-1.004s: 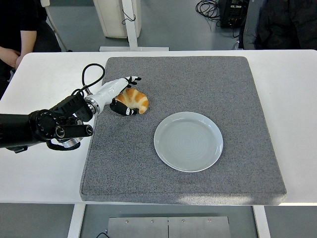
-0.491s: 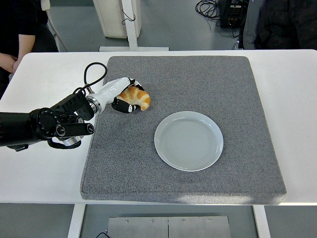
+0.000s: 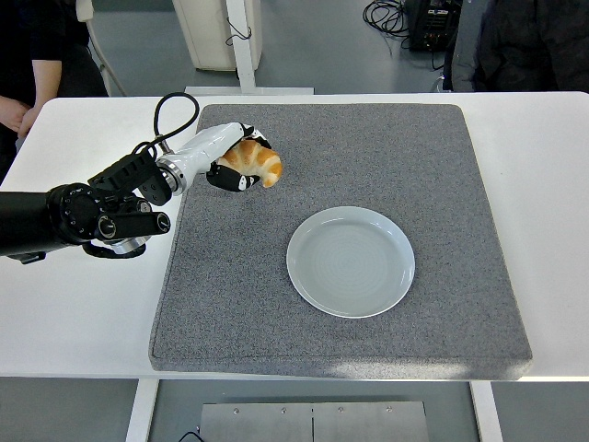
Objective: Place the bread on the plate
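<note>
At the mat's far left, my left hand (image 3: 232, 161) grips the bread (image 3: 255, 163); the plate (image 3: 351, 261) lies right and nearer.

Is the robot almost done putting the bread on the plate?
Not yet, about halfway. Done: the left hand has its fingers closed around the bread, near the far left of the grey mat. In hand: the bread looks to be carried in that grip. Left: the plate has nothing on it, so the bread has to travel over to it and be let go. The right arm is out of view.
</note>
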Robot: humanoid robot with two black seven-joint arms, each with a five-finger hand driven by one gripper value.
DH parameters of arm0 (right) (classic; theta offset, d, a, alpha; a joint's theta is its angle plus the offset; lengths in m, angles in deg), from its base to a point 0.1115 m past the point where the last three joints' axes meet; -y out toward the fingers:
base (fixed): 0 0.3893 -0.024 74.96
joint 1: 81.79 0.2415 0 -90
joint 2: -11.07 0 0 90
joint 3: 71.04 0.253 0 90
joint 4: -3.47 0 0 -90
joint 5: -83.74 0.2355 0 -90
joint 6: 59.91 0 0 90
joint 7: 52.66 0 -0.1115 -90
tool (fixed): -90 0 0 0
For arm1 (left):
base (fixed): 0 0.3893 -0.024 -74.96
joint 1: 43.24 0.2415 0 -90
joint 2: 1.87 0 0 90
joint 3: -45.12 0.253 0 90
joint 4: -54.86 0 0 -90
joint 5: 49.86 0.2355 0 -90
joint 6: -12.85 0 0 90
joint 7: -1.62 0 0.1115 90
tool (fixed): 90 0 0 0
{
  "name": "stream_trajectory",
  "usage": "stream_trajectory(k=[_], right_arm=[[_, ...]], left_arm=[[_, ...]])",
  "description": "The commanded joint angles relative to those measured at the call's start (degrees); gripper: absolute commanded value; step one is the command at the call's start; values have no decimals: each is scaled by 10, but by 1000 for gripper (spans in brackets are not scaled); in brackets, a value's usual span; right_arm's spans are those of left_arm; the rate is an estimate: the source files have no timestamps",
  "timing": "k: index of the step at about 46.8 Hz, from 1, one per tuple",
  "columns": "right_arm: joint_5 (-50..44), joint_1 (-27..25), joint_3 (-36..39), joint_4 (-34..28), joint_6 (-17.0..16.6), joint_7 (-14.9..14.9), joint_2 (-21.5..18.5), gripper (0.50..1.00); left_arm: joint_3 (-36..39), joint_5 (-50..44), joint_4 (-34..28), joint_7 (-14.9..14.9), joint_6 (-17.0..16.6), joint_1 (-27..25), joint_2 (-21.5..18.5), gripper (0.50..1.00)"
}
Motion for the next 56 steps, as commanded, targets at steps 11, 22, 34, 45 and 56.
stream_trajectory(k=[11, 22, 34, 45, 56], right_arm=[[0, 0, 0, 0, 0, 0, 0, 1000], [0, 0, 0, 0, 1, 0, 0, 1000], [0, 0, 0, 0, 1, 0, 0, 1000], [0, 0, 0, 0, 0, 0, 0, 1000], [0, 0, 0, 0, 0, 0, 0, 1000]], left_arm=[[1, 2, 0, 0, 2, -45, -23, 500], [2, 16, 0, 1, 14, -96, -35, 500], [1, 16, 0, 5, 41, -145, -40, 500], [1, 16, 0, 8, 44, -160, -42, 500], [-3, 16, 0, 9, 43, -172, -30, 500]])
